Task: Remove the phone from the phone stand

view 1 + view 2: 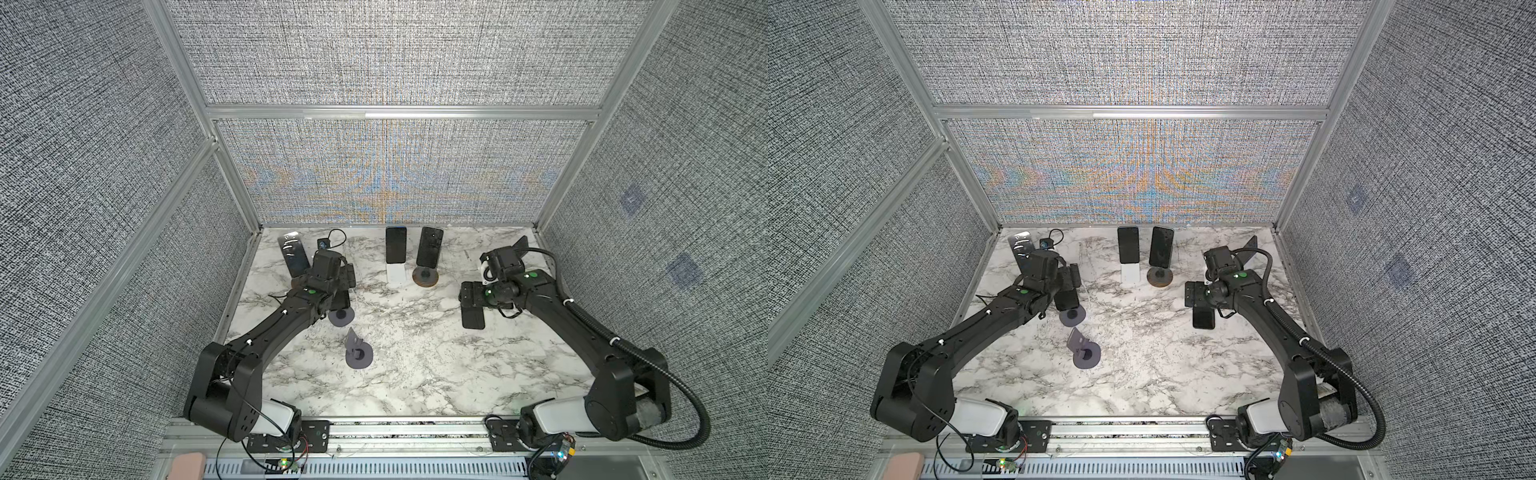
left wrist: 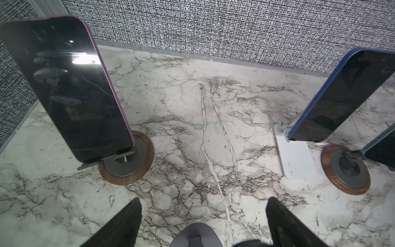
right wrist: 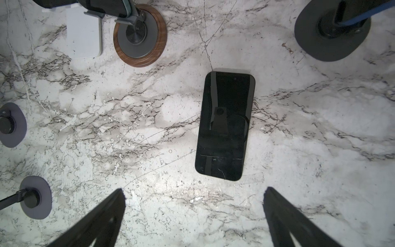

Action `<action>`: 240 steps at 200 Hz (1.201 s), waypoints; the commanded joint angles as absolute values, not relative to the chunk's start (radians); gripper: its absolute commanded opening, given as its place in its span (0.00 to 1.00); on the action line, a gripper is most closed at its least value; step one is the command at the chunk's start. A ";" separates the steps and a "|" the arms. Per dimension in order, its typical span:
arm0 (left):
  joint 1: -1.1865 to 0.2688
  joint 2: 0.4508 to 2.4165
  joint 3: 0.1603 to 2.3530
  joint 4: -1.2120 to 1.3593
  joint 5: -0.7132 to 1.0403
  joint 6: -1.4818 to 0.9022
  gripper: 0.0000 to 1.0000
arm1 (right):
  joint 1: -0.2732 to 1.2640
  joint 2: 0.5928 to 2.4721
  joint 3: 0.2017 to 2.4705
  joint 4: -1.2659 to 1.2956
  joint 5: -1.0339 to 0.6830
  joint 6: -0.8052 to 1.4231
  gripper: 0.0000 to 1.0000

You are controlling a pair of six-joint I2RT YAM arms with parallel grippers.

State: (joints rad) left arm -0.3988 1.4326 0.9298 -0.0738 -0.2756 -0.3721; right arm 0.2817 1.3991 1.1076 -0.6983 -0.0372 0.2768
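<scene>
Phone, purple-rimmed black glass slab, far-left counter corner: prob. stiff, slick; pinch long edges. L gripper, R gripper: jaws apart, empty.

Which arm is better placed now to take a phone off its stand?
Left. The left claw is open, close by the dark phone on the grey stand. The right claw hangs open over the flat phone, which already lies on the table.

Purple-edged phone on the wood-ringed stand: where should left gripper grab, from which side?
Probably clamp the purple-edged phone across its two long edges, upper half, coming from above: it leans back with its bottom edge in the lip of the wood-ringed stand, leaving the top free.
</scene>
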 commanded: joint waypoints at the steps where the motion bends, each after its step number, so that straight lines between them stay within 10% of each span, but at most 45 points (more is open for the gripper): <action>1: -0.399 1.436 0.936 -0.072 -0.292 -0.387 0.82 | 0.281 1.392 1.105 -0.702 -0.035 0.270 0.99; 94: -0.401 1.407 0.993 -0.181 -0.265 -0.389 0.73 | 0.281 1.364 1.107 -0.704 -0.065 0.254 0.99; 190: -0.400 1.309 1.154 -0.392 -0.019 -0.338 0.71 | 0.455 1.364 1.162 -0.504 -0.486 0.065 0.98; 240: -0.400 1.291 1.225 -0.475 0.219 -0.337 0.70 | 0.619 1.479 1.281 -0.351 -0.619 0.097 0.74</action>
State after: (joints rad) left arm -0.3985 1.2991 1.1984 -0.4366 0.0578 -0.3439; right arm 0.5690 1.4479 1.2423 -0.4599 -0.5209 0.0952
